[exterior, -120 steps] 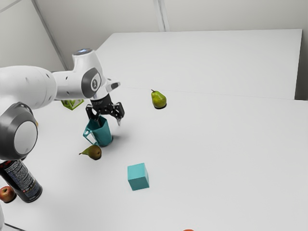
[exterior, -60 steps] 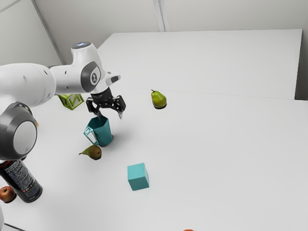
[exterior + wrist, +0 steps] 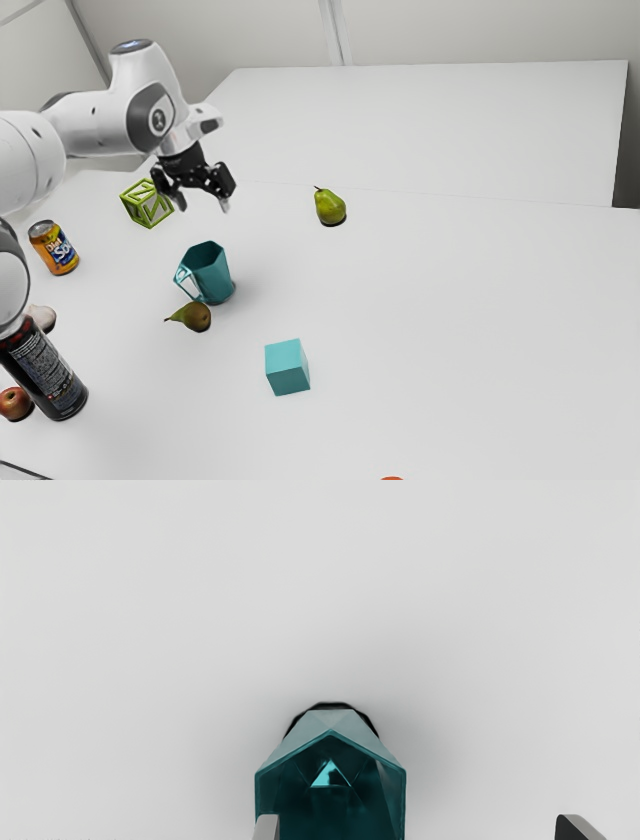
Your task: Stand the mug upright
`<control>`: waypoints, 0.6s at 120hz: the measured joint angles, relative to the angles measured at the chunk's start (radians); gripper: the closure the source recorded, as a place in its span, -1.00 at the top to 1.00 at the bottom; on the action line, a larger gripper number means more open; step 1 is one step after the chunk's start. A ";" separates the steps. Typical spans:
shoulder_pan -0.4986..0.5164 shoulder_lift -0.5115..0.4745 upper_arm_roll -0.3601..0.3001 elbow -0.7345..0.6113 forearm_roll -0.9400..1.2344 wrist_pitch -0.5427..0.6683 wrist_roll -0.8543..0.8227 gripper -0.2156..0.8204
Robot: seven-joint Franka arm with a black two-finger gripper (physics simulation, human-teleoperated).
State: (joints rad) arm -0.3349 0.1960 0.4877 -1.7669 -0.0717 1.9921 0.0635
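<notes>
The teal faceted mug [image 3: 207, 272] stands upright on the table in the exterior view, its open rim up and its handle toward the exterior view's left. My gripper [image 3: 200, 205] is raised above and behind the mug, apart from it. In the wrist view the mug [image 3: 330, 800] shows its hollow inside, and the gripper [image 3: 417, 827] is open with its two fingertips wide apart. One fingertip overlaps the mug's rim in that picture; nothing is held.
A brown pear [image 3: 196, 317] lies right beside the mug's handle. Around are a teal cube [image 3: 287, 367], a green pear [image 3: 329, 206], a green frame cube [image 3: 147, 204], an orange can [image 3: 54, 248], a dark can [image 3: 43, 374] and an apple [image 3: 15, 403] on the white table [image 3: 450, 300].
My gripper has risen out of the mug and drawn back toward the exterior view's upper left. The mug has stayed in place, upright. The orange can has come into sight from behind the arm.
</notes>
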 joint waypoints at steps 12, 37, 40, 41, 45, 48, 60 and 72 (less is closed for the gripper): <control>0.000 -0.016 0.000 0.032 0.022 -0.045 0.023 0.58; 0.052 -0.090 -0.038 0.056 0.069 -0.127 0.068 0.58; 0.064 -0.098 -0.048 0.062 0.075 -0.137 0.073 0.58; 0.067 -0.099 -0.050 0.065 0.077 -0.141 0.075 0.58; 0.072 -0.106 -0.057 0.080 0.084 -0.156 0.081 0.58; 0.072 -0.112 -0.059 0.089 0.089 -0.167 0.085 0.58; 0.064 -0.140 -0.062 0.108 0.103 -0.206 0.099 0.58; 0.061 -0.162 -0.064 0.113 0.114 -0.234 0.111 0.58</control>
State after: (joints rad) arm -0.2742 0.0336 0.4239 -1.6543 0.0426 1.7582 0.1748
